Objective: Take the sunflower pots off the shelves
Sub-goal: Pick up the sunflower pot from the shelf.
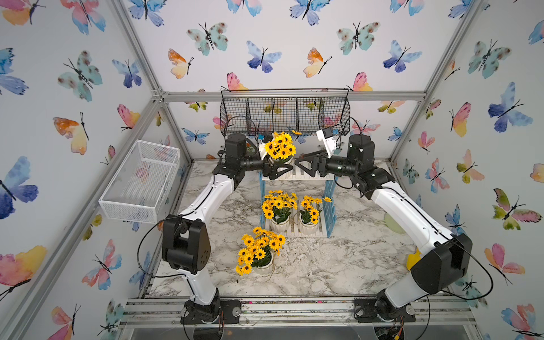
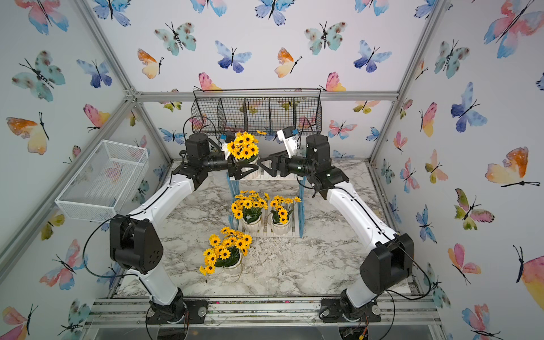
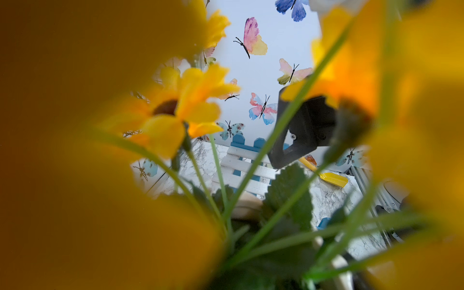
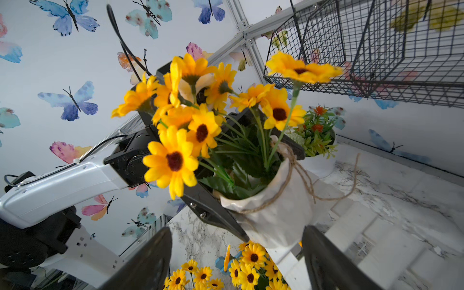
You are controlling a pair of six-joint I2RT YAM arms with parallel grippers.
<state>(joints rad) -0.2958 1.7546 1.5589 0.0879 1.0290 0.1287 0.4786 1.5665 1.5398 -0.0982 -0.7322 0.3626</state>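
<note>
Butterfly-papered walls enclose a marble table [image 1: 338, 265]; in both top views the shelves [image 1: 330, 203] stand at mid-frame, the left gripper [image 1: 282, 168] straddling the upper sunflower pot [image 1: 279, 147] at the top board's frame-left end, the right gripper [image 1: 300, 159] just beside it with jaws wide and empty, two lower sunflower pots [image 1: 279, 207] on the bottom board, and a fourth sunflower pot [image 1: 259, 250] on the table below centre. Blurred petals fill the left wrist view, hiding those jaws. From the right wrist, a black left finger [image 4: 213, 213] presses the upper pot's creased side, so the left jaws seem closed on it.
</note>
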